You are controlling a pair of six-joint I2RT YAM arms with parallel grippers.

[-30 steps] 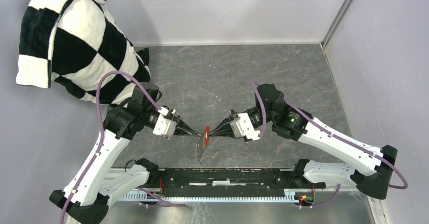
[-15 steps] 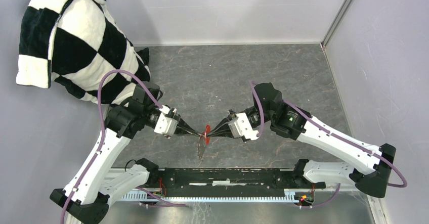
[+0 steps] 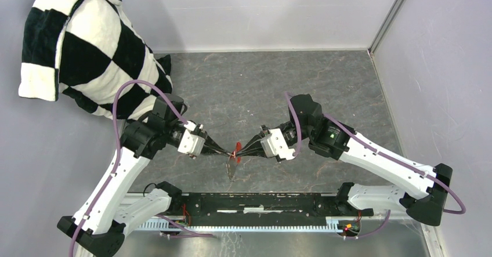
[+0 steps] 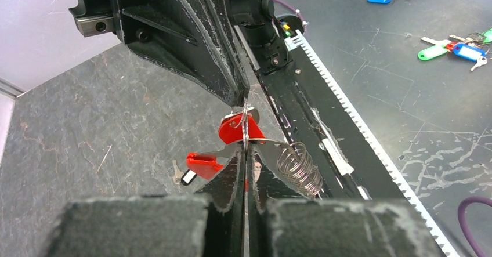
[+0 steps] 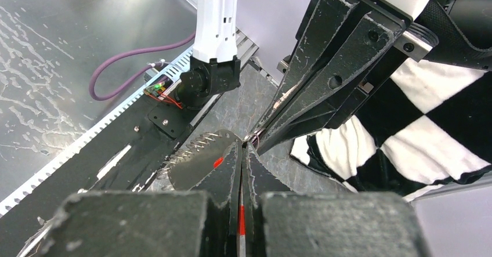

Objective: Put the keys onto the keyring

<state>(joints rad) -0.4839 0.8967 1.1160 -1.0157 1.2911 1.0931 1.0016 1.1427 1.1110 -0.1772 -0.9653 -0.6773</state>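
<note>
Frame centre, above the worktop point(image 3: 243, 83): the left claw point(image 4: 244, 165) is clenched on the keyring point(image 4: 246, 123). The right claw point(image 4: 242, 97) is clenched tip to tip above it, its catch hidden. The keyring shows edge-on, vertical in frame, with 2 red-headed pieces point(image 4: 237, 131) against it. A coiled silvery piece point(image 4: 299, 167) hangs by the keyring, and a checked cloth point(image 3: 87, 48) fills the upper left.

The right gripper point(image 3: 239, 152) has crept slightly toward the checkered cloth point(image 3: 87, 48). The keyring point(image 4: 246, 120), pinched where its fingers point(image 3: 250, 148) meet the left gripper point(image 3: 228, 152), now sits a touch nearer that cloth. The red piece point(image 3: 235, 154) there looks narrower, turned more edge-on.
</note>
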